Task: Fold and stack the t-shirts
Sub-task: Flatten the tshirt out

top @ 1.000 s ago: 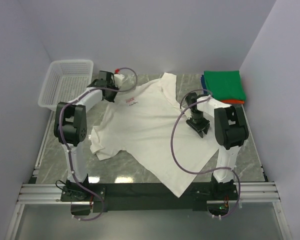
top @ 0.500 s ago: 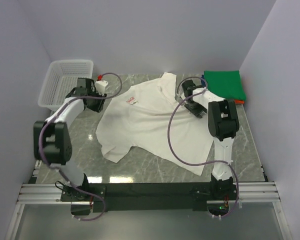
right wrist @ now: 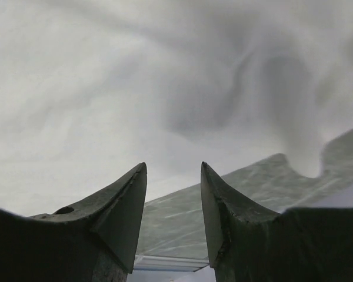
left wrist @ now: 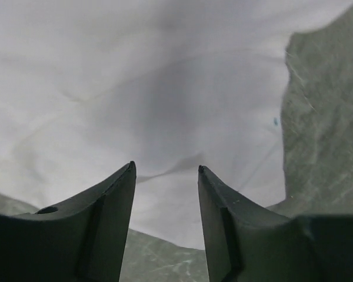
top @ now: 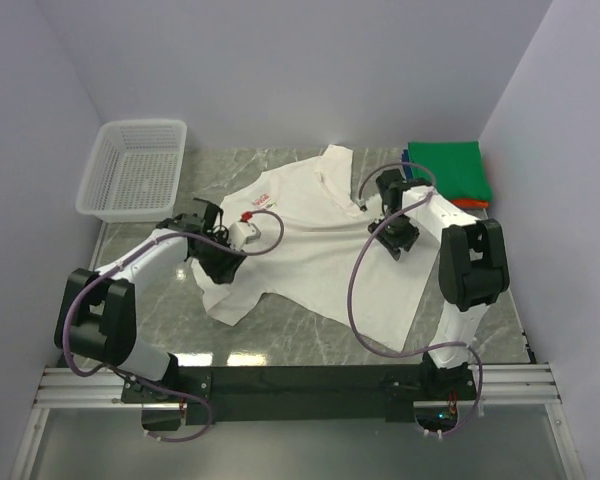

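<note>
A white t-shirt [top: 310, 245] with a small red chest logo [top: 263, 197] lies spread on the marble table, collar toward the back. My left gripper [top: 223, 266] hovers over its left sleeve, open; in the left wrist view its fingertips [left wrist: 166, 167] frame white cloth [left wrist: 165, 106] without touching it. My right gripper [top: 397, 243] is over the shirt's right side, open; between its fingertips [right wrist: 173, 165] show the cloth's edge [right wrist: 135, 106] and bare table. Folded tees are stacked at the back right: green [top: 445, 170] on top, a blue edge [top: 407, 160], an orange edge [top: 470, 203].
A white mesh basket [top: 135, 165] stands at the back left. Grey walls close in the table on three sides. Bare marble [top: 310, 335] shows in front of the shirt's hem, and the arms' mounting rail [top: 300, 385] runs along the near edge.
My left gripper let go, opened, and moved from the back beside the basket forward onto the shirt's left sleeve. The right gripper rose slightly and widened. The shirt lies more gathered toward the back.
</note>
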Motion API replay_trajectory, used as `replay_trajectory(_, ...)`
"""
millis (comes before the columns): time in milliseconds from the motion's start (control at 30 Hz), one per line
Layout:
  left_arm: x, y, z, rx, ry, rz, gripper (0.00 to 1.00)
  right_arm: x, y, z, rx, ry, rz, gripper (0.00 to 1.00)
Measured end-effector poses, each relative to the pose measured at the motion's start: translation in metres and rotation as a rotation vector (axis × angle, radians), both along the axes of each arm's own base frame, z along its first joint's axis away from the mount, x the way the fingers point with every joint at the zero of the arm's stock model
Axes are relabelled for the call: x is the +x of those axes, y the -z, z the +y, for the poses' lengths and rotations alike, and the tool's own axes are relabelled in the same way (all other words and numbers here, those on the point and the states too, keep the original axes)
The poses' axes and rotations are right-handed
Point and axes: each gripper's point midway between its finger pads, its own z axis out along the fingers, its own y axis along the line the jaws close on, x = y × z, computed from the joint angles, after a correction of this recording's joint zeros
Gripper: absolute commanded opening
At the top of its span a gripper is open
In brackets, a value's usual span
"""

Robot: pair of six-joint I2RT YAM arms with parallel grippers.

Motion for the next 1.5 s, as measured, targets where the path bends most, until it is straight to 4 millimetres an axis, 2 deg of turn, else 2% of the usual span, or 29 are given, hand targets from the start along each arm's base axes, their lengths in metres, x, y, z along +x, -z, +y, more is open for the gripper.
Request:
replay_trajectory(167, -0.028, 0.022, -0.008, 0.081, 0.064, 0.044, 0.57, -0.039, 0.022, 0.003, 0.038, 0.009, 0.13, 0.48)
replay_trajectory(267, -0.038, 0.033, -0.003, 0.14, 0.074, 0.052, 0.55, -0.05, 0.034, 0.003, 0.036, 0.014, 0.18, 0.47)
replay_trajectory(367, -0.044, 0.042, 0.009, 0.203, 0.059, 0.06, 0.46, -0.055, 0.046, 0.0, 0.02, 0.017, 0.218, 0.46)
replay_trajectory(400, -0.044, 0.043, 0.012, 0.219, 0.049, 0.059, 0.34, -0.057, 0.046, -0.002, 0.01, 0.017, 0.226, 0.46)
replay_trajectory(500, -0.039, 0.041, 0.022, 0.264, 0.005, 0.033, 0.18, -0.057, 0.046, -0.004, -0.007, 0.017, 0.225, 0.45)
replay_trajectory(600, -0.033, 0.028, 0.034, 0.277, -0.057, -0.016, 0.11, -0.056, 0.046, -0.009, -0.032, 0.016, 0.221, 0.45)
replay_trajectory(667, -0.029, 0.016, 0.048, 0.281, -0.114, -0.057, 0.09, -0.056, 0.046, -0.011, -0.048, 0.016, 0.22, 0.45)
replay_trajectory(767, -0.034, 0.007, 0.077, 0.306, -0.202, -0.086, 0.14, -0.055, 0.046, -0.016, -0.074, 0.012, 0.222, 0.45)
replay_trajectory(800, -0.042, 0.009, 0.086, 0.324, -0.222, -0.075, 0.25, -0.055, 0.046, -0.017, -0.082, 0.009, 0.223, 0.44)
replay_trajectory(867, -0.055, 0.015, 0.095, 0.344, -0.225, -0.044, 0.37, -0.054, 0.045, -0.019, -0.094, 0.003, 0.223, 0.44)
replay_trajectory(900, -0.066, 0.021, 0.098, 0.358, -0.208, -0.01, 0.46, -0.053, 0.045, -0.02, -0.1, 0.0, 0.223, 0.44)
replay_trajectory(1000, -0.095, 0.029, 0.1, 0.362, -0.147, 0.089, 0.51, -0.051, 0.044, -0.022, -0.115, -0.014, 0.222, 0.44)
replay_trajectory(1067, -0.098, 0.021, 0.093, 0.318, -0.116, 0.102, 0.5, -0.051, 0.044, -0.023, -0.117, -0.023, 0.223, 0.44)
replay_trajectory(1100, -0.094, 0.014, 0.088, 0.293, -0.106, 0.09, 0.49, -0.05, 0.044, -0.023, -0.117, -0.029, 0.223, 0.45)
replay_trajectory(1167, -0.07, -0.006, 0.074, 0.23, -0.097, 0.04, 0.48, -0.05, 0.044, -0.024, -0.119, -0.037, 0.223, 0.44)
replay_trajectory(1233, -0.035, -0.027, 0.06, 0.178, -0.097, -0.025, 0.47, -0.049, 0.044, -0.024, -0.124, -0.043, 0.221, 0.44)
replay_trajectory(1300, 0.012, -0.045, 0.045, 0.12, -0.108, -0.116, 0.45, -0.048, 0.044, -0.025, -0.13, -0.047, 0.217, 0.44)
replay_trajectory(1367, 0.058, -0.052, 0.034, 0.085, -0.121, -0.184, 0.45, -0.047, 0.043, -0.026, -0.13, -0.046, 0.215, 0.44)
replay_trajectory(1400, 0.075, -0.053, 0.03, 0.074, -0.129, -0.202, 0.43, -0.046, 0.043, -0.026, -0.129, -0.043, 0.213, 0.44)
replay_trajectory(1500, 0.13, -0.041, 0.017, 0.049, -0.159, -0.23, 0.41, -0.04, 0.041, -0.026, -0.096, -0.019, 0.194, 0.44)
